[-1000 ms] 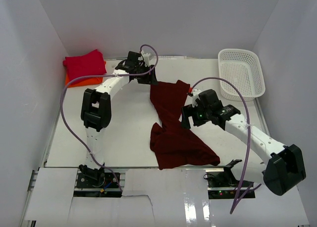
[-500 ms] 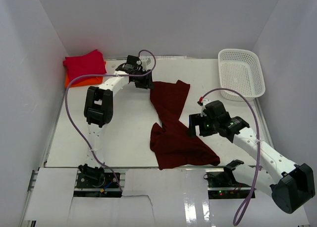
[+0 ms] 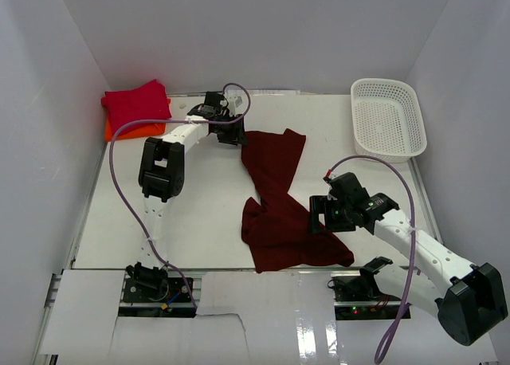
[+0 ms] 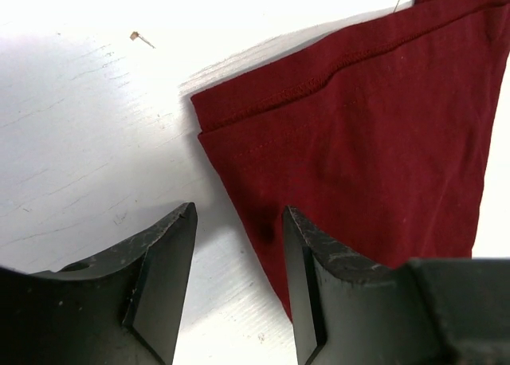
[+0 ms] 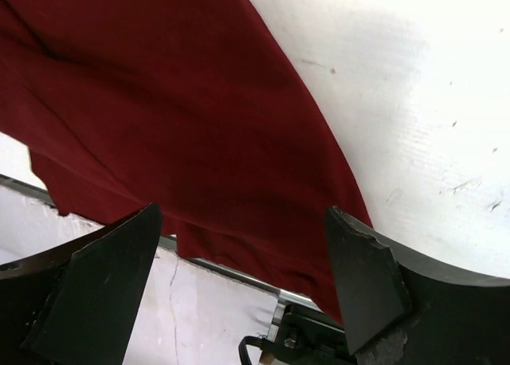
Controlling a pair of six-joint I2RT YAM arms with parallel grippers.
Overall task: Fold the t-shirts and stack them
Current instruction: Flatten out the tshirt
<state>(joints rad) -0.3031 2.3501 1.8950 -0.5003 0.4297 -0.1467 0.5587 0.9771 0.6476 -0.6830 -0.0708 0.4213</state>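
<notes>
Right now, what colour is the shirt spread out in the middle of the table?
The shirt is dark maroon, clearest in the left wrist view.

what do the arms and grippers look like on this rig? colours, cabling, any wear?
Both the left arm and right arm have white links with bulky black joint housings. A purple cable loops loosely along each one down to its base. The left gripper and right gripper carry matte black, wedge-shaped fingers with scuffed, chipped edges. No legible markings.

Maroon shirt [image 5: 183, 118] (rumpled) beneath wide-open hand [image 5: 243, 213]
</notes>
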